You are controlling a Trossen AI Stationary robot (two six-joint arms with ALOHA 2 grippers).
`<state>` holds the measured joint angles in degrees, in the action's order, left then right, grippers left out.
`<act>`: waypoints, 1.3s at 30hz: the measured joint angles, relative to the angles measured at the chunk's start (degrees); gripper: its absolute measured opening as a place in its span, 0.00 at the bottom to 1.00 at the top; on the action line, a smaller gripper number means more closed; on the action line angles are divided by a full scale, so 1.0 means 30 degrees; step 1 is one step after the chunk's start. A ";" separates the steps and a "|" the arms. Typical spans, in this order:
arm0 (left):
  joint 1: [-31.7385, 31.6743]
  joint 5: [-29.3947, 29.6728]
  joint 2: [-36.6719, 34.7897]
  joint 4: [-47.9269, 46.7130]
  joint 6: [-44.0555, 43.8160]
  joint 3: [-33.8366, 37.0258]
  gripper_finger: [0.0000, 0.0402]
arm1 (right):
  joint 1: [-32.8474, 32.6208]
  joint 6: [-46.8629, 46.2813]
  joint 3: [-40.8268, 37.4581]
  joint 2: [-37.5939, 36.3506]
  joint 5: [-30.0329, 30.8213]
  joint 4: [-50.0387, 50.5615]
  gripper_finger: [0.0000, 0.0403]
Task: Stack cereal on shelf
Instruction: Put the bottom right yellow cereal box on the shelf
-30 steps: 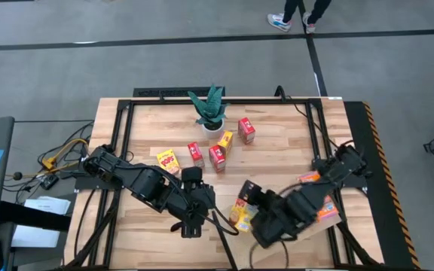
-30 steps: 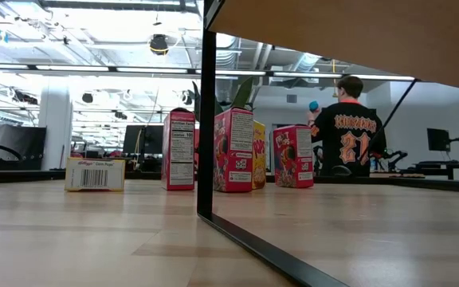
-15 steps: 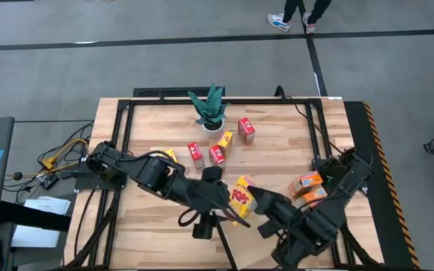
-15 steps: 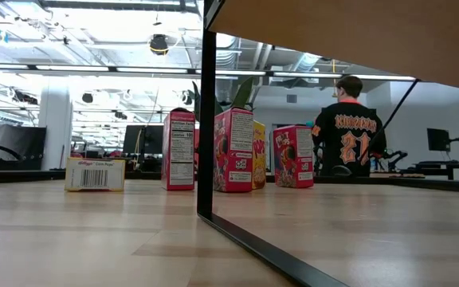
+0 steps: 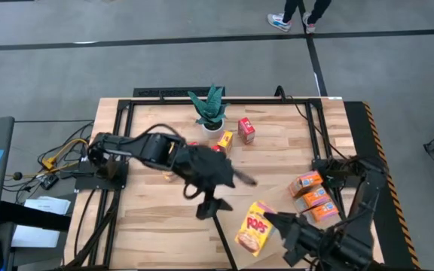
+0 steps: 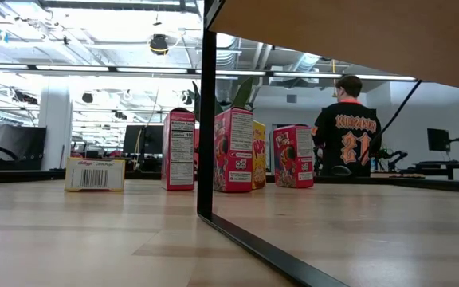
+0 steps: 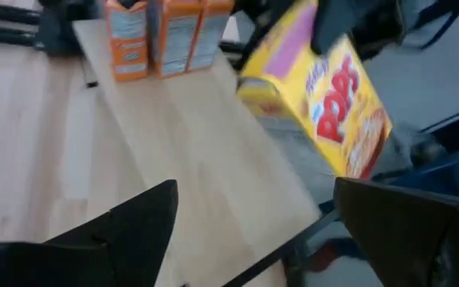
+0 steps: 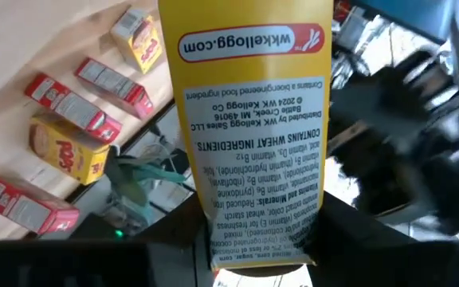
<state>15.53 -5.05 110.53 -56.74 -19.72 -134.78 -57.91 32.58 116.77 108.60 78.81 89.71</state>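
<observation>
A yellow cereal box (image 5: 255, 226) with a red logo is in my right gripper (image 5: 282, 226), high over the near part of the table; it also shows in the left wrist view as the yellow box (image 7: 317, 88). My left gripper (image 5: 233, 178) hangs open at mid-table, touching nothing. Three orange boxes (image 5: 315, 197) stand in a row on the pale shelf (image 7: 198, 159). Red boxes (image 5: 246, 129) and a yellow one (image 5: 224, 139) stand on the planked top by the plant. My right gripper pinches the yellow box between its two fingers at one end (image 8: 253, 239). The box reaches out past the fingers, its ingredients side facing the wrist camera. It is lifted clear and tilted, printed front up in the high view.
A potted plant (image 5: 209, 109) stands at the far middle. In the low view, a yellow box (image 6: 94, 173) lies flat and red boxes (image 6: 233, 150) stand upright behind the shelf's dark post (image 6: 205, 104). A person (image 6: 349, 131) stands in the room beyond. Bare planks lie at near left.
The yellow box stayed in my right gripper. My left gripper swung away toward the table's far side and middle. My right arm drew back toward the near edge, carrying the box with it and tipping its front upward.
</observation>
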 joint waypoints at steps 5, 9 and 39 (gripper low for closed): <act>-0.0677 -0.4538 0.1014 0.3480 -0.2386 0.0072 0.85 | 0.0130 0.0000 0.0000 0.0000 0.0329 -0.0011 0.41; -0.0921 -0.6198 0.1588 0.3666 -0.3925 0.0102 0.86 | 0.0200 0.0076 0.0000 0.0015 0.0847 -0.0261 0.41; -0.1457 -0.9321 0.1917 1.3007 -0.7908 0.4393 0.86 | -0.0020 -0.0225 0.0000 0.0022 0.1761 -0.0664 0.41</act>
<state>11.16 -33.02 116.28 -17.73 -43.45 -121.60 -57.98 31.90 116.77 108.66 84.09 87.72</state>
